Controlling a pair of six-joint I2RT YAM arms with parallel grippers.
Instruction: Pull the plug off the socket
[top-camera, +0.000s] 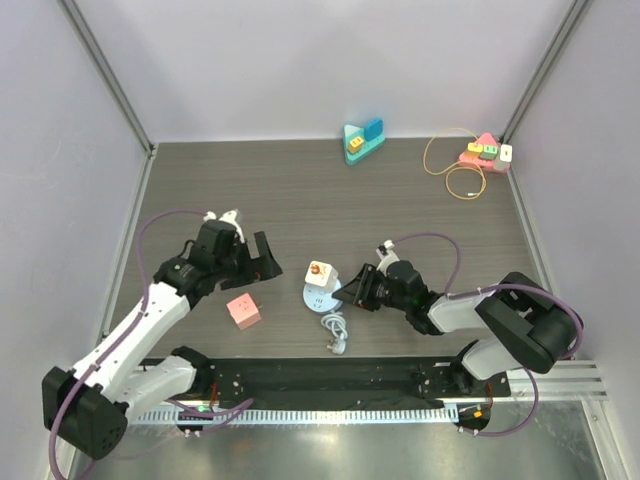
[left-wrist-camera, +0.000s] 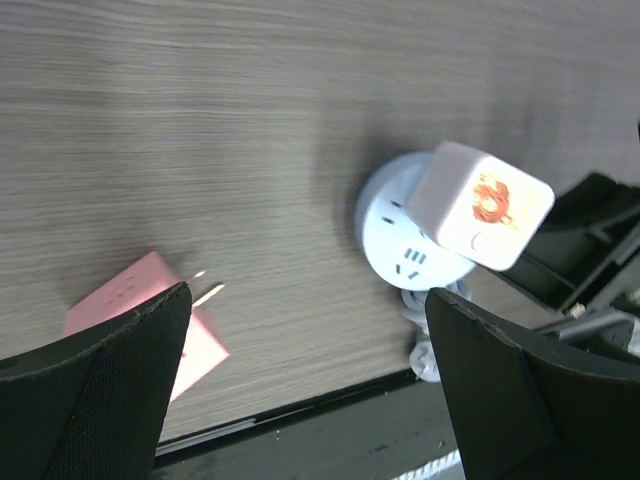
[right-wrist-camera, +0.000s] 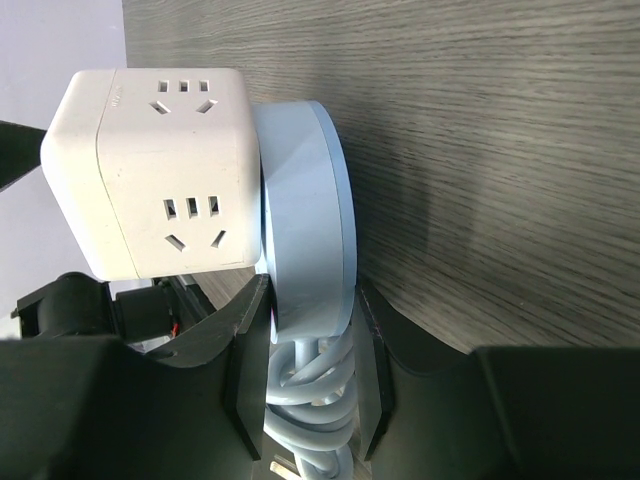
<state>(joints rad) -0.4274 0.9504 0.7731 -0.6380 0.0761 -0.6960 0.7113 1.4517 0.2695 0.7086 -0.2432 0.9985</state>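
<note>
On the dark wood-grain desk (top-camera: 330, 200), seen from above, the left arm reaches in from the left and the right arm from the right. The left hand (top-camera: 265, 258) hangs above the desk with its fingers spread wide and nothing between them. The right hand (top-camera: 350, 290) is closed on the rim of the round pale-blue socket (top-camera: 318, 300), one finger on each face of the disc, which the wrist view shows tipped on edge. A white cube adapter (top-camera: 319, 273) sits against the socket's face. The pink cube plug (top-camera: 243, 311) lies alone on the desk, left of the socket and well apart from it, below the left hand. A coiled white cable (top-camera: 335, 328) lies just beside the socket's near edge. What appear to be two metal prongs (left-wrist-camera: 210, 292) project from the pink cube plug.
</note>
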